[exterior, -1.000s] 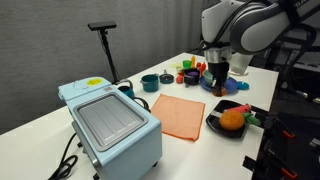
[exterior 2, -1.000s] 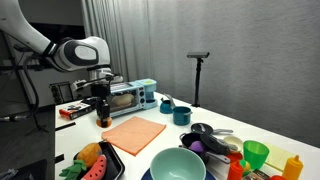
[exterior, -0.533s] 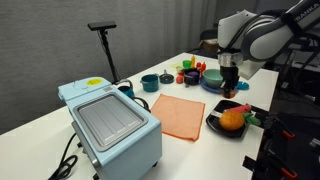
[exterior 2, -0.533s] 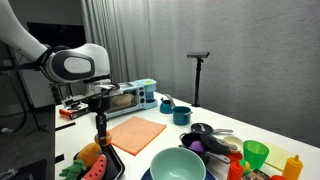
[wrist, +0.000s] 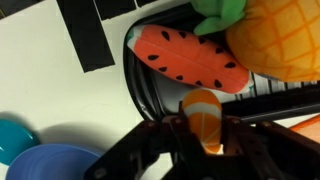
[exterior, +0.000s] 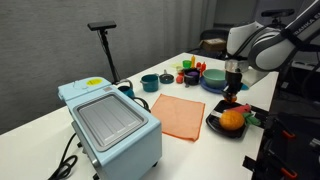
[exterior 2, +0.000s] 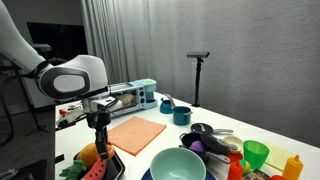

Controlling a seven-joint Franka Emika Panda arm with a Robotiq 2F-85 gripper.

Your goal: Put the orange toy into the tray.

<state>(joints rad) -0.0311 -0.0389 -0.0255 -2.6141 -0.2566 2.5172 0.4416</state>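
Observation:
In the wrist view my gripper is shut on the orange toy, a small round orange piece with a white stripe. It hangs right above the black tray, which holds a watermelon slice and an orange fruit-like ball. In both exterior views the gripper hovers over the tray. The toy is too small to make out there.
A blue box machine stands at the table's near end, an orange cloth lies in the middle. Bowls, cups and toys crowd the far end. A large teal bowl sits next to the tray. A black stand rises behind.
My arm has swung over to the black tray and come lower, still holding the orange toy.

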